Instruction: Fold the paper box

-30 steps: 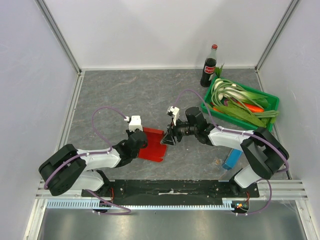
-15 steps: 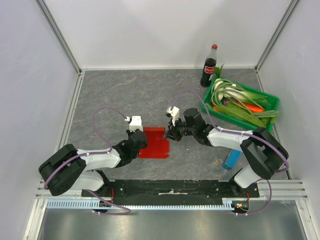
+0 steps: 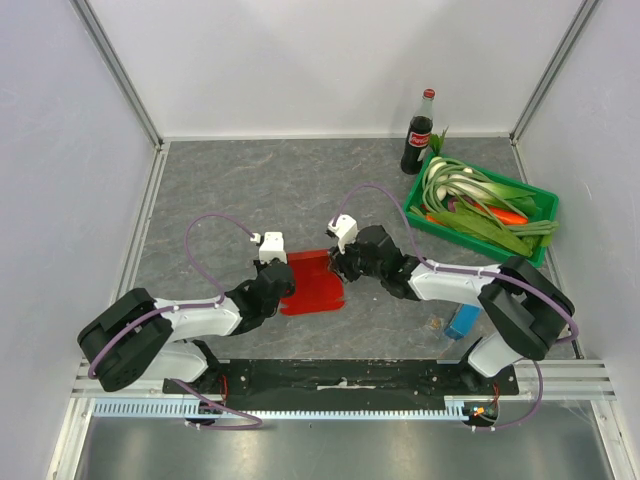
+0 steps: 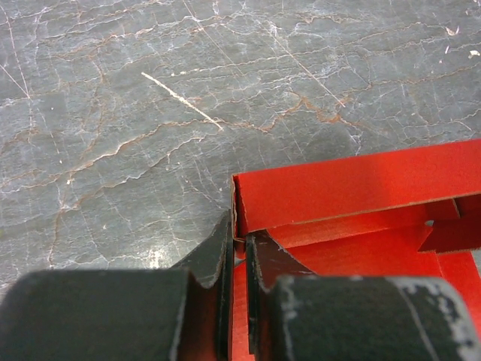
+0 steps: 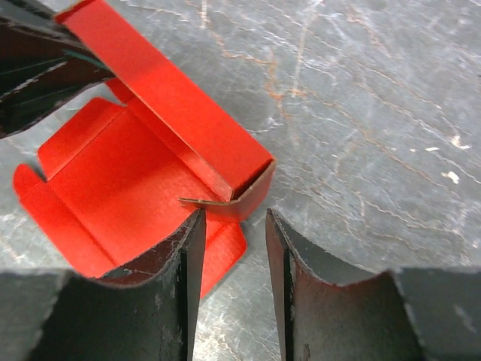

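Where left pincer [image 4: 237,242] clamps box [image 4: 353,188], right pincer [image 5: 234,219] parted

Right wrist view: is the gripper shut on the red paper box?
No, the right gripper is open, fingers apart, with the paper box's corner before the gap.

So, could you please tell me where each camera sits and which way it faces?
Top external: above, behind the bases, looking down on the grey marbled table; both arms show.
Left wrist: looks along the left claw, shut on the bright red cardboard box.
Right wrist: looks along the open right claw at the box's corner.
All three share the box.
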